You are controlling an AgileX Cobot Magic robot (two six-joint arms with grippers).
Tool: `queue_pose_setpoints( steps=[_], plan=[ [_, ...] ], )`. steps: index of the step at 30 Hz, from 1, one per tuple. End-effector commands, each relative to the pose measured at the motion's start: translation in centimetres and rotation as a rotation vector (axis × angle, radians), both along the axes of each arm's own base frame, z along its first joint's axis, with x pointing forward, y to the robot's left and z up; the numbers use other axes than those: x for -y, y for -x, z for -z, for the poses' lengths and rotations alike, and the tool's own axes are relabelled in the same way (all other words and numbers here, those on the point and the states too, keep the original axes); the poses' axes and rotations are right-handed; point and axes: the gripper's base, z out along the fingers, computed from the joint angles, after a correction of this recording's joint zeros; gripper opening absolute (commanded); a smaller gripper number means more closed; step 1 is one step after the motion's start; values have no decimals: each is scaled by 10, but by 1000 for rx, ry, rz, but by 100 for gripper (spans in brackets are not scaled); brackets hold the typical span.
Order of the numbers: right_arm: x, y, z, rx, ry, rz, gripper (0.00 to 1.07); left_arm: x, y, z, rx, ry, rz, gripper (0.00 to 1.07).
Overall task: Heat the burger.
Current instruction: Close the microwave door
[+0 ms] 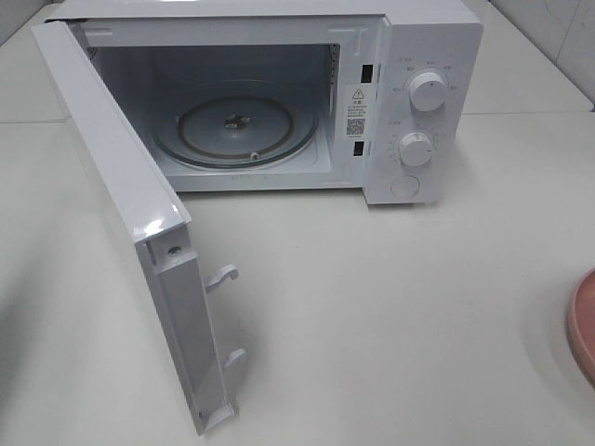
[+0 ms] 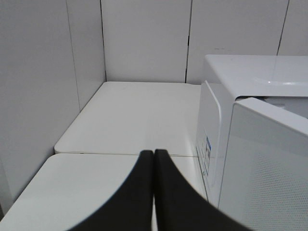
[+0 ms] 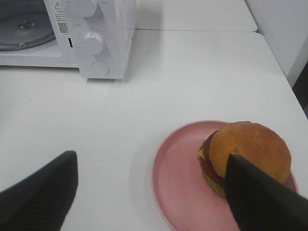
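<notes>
The microwave point(image 1: 279, 102) stands with its door point(image 1: 130, 232) swung wide, leaving the turntable point(image 1: 234, 125) free to take the burger point(image 3: 245, 156), which sits on the pink plate point(image 3: 178, 183) at the near right. The right gripper point(image 3: 151, 192) hangs wide open just short of it, apparently lined up to grasp. The left gripper point(image 2: 153, 159) is pinched closed on nothing, out to the microwave's left.

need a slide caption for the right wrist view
Open right gripper above the burger on its pink plate, microwave beyond.

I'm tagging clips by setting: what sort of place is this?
Probably a mock kitchen test bench rather than a home: a white microwave with its door open stands on a bare white table, boxed in by plain white panels, with a burger on a pink plate.
</notes>
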Motion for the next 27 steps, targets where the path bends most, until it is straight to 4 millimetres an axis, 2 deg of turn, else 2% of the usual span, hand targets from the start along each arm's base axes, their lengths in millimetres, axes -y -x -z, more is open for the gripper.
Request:
queue_pose_setpoints(
  steps=[1,8,15,19,27],
  plan=[
    [0,5,0,46,7,2,76,1,-7,2,28,16,13,0],
    [0,5,0,46,7,2,76,4,-29,23,-1,55,48,0],
    [0,5,0,46,7,2,76,10,-43,38,-23,85,111,0],
    [0,5,0,46,7,2,76,19,-53,50,-23,102,215,0],
    [0,5,0,46,7,2,76,35,-73,61,-70,105,348,0]
  ],
)
